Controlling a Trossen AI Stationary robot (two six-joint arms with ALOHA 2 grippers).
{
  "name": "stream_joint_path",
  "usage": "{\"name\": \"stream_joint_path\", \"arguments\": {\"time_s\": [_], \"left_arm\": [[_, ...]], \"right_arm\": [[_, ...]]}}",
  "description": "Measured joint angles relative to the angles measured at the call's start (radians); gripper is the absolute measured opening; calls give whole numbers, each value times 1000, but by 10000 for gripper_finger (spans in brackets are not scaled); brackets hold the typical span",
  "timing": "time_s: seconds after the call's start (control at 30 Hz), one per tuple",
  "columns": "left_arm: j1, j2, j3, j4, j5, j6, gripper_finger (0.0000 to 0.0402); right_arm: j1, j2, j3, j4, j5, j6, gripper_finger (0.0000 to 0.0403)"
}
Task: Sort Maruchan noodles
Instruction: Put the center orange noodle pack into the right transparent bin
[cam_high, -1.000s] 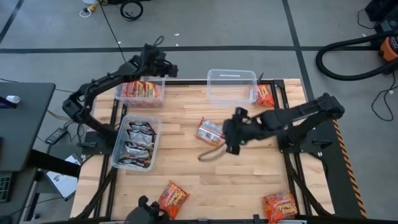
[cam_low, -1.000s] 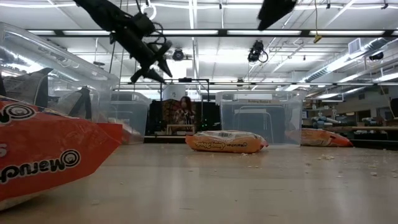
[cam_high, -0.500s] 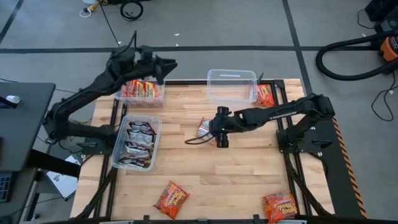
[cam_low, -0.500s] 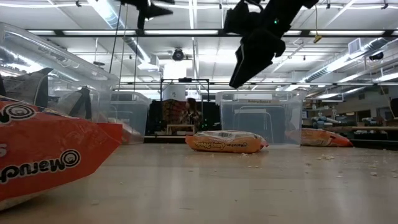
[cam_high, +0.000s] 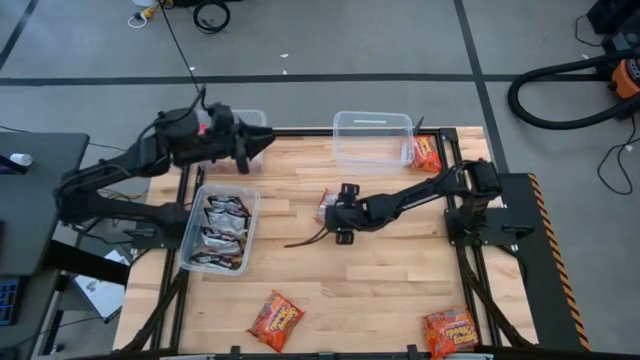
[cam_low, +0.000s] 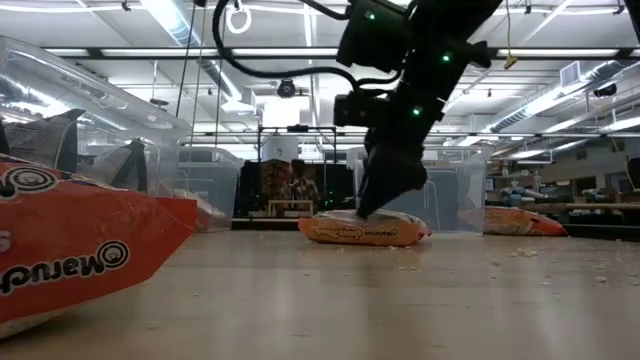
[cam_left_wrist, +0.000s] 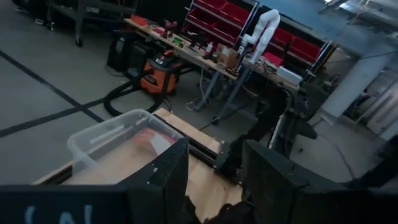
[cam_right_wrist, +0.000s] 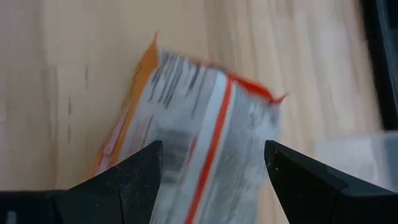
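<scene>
An orange-and-white Maruchan packet (cam_high: 324, 203) lies flat mid-table, also seen in the low view (cam_low: 365, 229) and filling the right wrist view (cam_right_wrist: 199, 118). My right gripper (cam_high: 334, 206) is open and low over it (cam_low: 370, 208), with one finger on either side of the packet (cam_right_wrist: 211, 180). My left gripper (cam_high: 256, 146) is open and holds nothing (cam_left_wrist: 214, 180); it hangs over the far-left bin (cam_high: 222, 150) of orange-red packets. More orange-red packets lie flat near the near edge (cam_high: 277, 318) (cam_high: 450, 332) and at the far right (cam_high: 427, 153). My right gripper comes at the packet from above, slanting from the table's right, its fingers (cam_right_wrist: 130, 180) straddling the packet's width. The fingertips reach the packet's top (cam_low: 362, 214) in the low view. Whether they touch it, I cannot tell. The packet lies flat on the table.
A clear bin (cam_high: 220, 228) of silver-black packets stands at the left edge. A clear bin (cam_high: 372, 137) with nothing showing in it stands at the far edge. One orange-red packet (cam_low: 70, 250) looms close in the low view. Bare wood lies between the packets.
My right gripper has moved toward the table's left and come down from high above onto the mid-table packet. My left gripper has risen out of the low view and drawn back toward the left and near side, over the far-left bin. The packets have stayed where they were.
</scene>
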Motion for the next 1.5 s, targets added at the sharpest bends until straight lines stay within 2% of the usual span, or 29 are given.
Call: {"name": "stream_joint_path", "arguments": {"time_s": [0.2,0.37,0.47,0.6,0.67,0.77,0.87,0.97,1.1,1.23,1.4,1.5], "left_arm": [[-78,-100,0,-87,-84,59,156],[-115,-174,0,-210,-82,58,156],[-142,-211,0,-317,-39,56,156],[-182,-245,0,-433,25,94,156],[-204,-256,0,-472,24,135,156],[-219,-264,0,-472,21,162,156],[-220,-267,0,-472,23,189,156],[-220,-266,0,-465,24,212,156],[-220,-266,0,-461,27,216,156],[-220,-266,0,-462,62,208,156],[-220,-266,0,-472,119,180,156],[-220,-266,0,-495,165,179,156]], "right_arm": [[50,-5,1,-218,-48,219,284],[120,-41,3,-462,-263,510,284],[181,-88,-3,-609,-416,670,284],[230,-171,-1,-644,-598,964,284],[244,-194,-1,-617,-601,1189,284],[252,-212,-1,-607,-518,1526,284],[241,-204,-16,-638,-428,1705,284],[198,-165,-40,-714,-421,1715,284],[142,-119,-48,-674,-405,1596,284],[112,-92,-48,-418,-422,1422,283],[145,-81,-47,-106,-593,1375,276],[211,-81,-11,-81,-642,1385,269]]}}
